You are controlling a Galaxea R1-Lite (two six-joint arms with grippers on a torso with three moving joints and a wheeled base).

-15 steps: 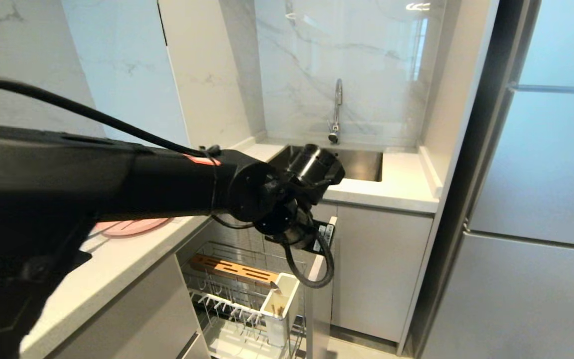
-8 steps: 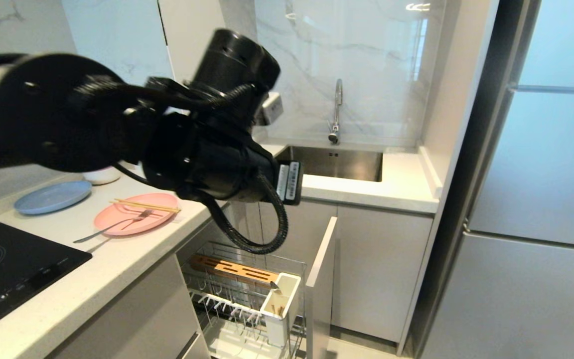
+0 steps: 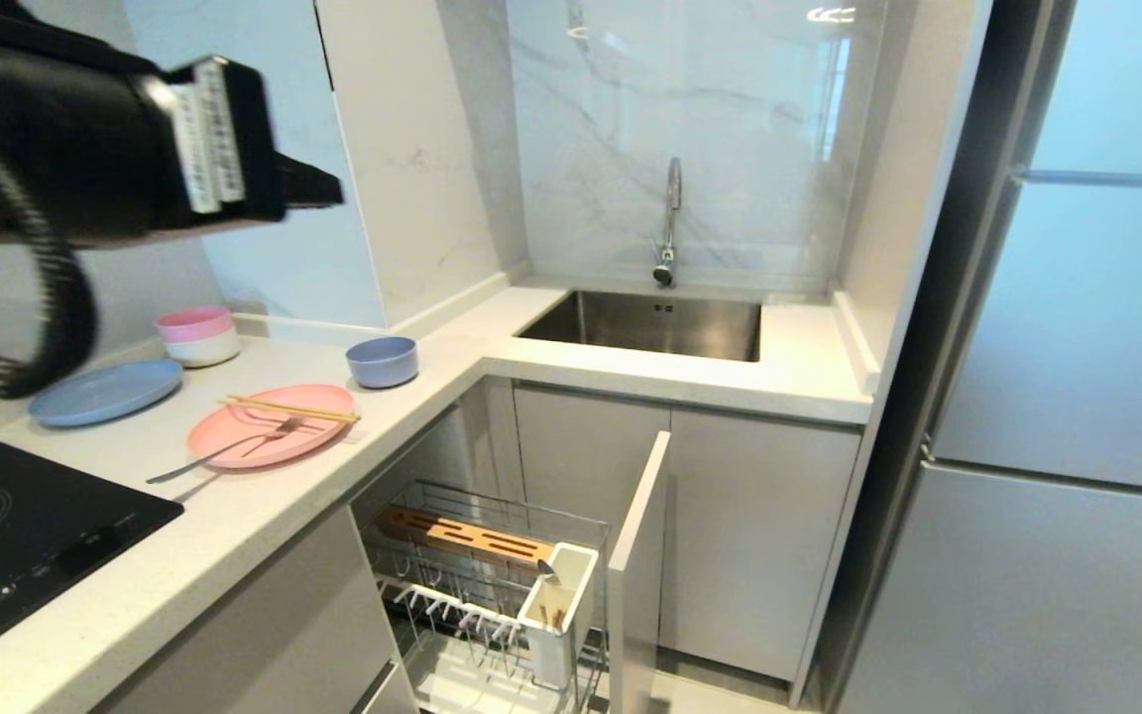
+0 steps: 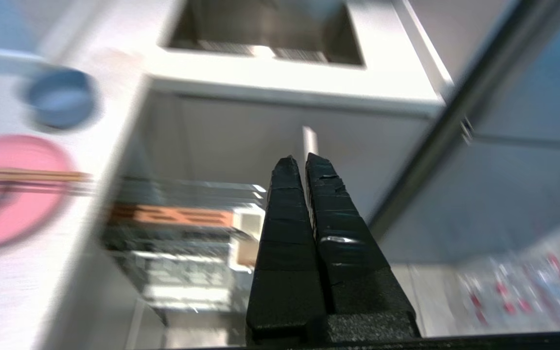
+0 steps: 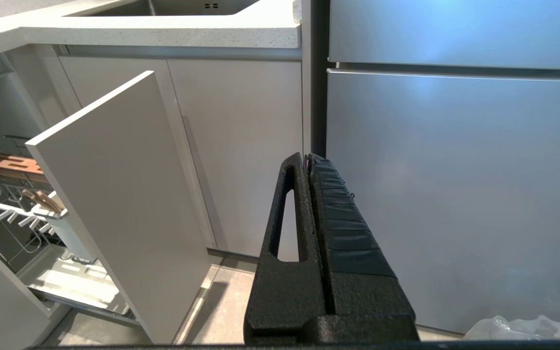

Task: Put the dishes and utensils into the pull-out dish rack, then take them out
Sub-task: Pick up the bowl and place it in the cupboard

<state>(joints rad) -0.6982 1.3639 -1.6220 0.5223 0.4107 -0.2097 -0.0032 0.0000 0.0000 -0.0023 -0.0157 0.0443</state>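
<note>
Your left tool (image 4: 295,163), pressed closed and empty, hangs high at far left above the surface (image 3: 234,535) where pink plate (image 3: 269,436), chopsticks (image 3: 288,409), fork (image 3: 224,451) and bowl (image 3: 383,361) wait unloaded, left of the pulled-out rack (image 3: 492,585).

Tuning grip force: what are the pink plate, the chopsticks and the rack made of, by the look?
Pink plate: likely plastic, matte, no glare. Chopsticks: pale wood or bamboo, thin, dull. Rack: chromed metal wire, shiny, with a wooden strip and white utensil cup.
</note>
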